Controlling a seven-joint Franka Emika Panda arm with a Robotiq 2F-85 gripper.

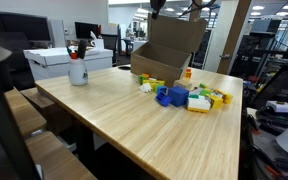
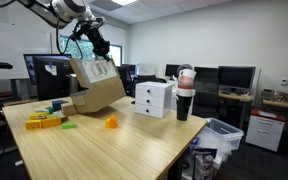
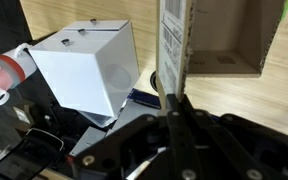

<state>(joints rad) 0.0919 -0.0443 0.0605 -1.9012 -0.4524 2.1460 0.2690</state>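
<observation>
We had the tool [image 2: 97, 46] clamped on the top flap of the cardboard box [image 2: 96, 88]. The box hung tipped just below the tool, its lower edge on or close to the worktop [image 2: 134, 140]. We judged a slow, steady pull best, since the thin flap could bend or slip, and the white drawers [image 3: 84, 65] stood near.

The cardboard box [image 2: 96, 85] is matt brown paperboard, its cut edges rough. The table [image 1: 134, 125] has a pale wood grain, smooth with a soft sheen. The toy blocks [image 1: 189, 97] look like bright, glossy plastic. The drawer unit [image 3: 84, 65] is smooth matt white, and the gripper [image 3: 174, 100] is matt black.
</observation>
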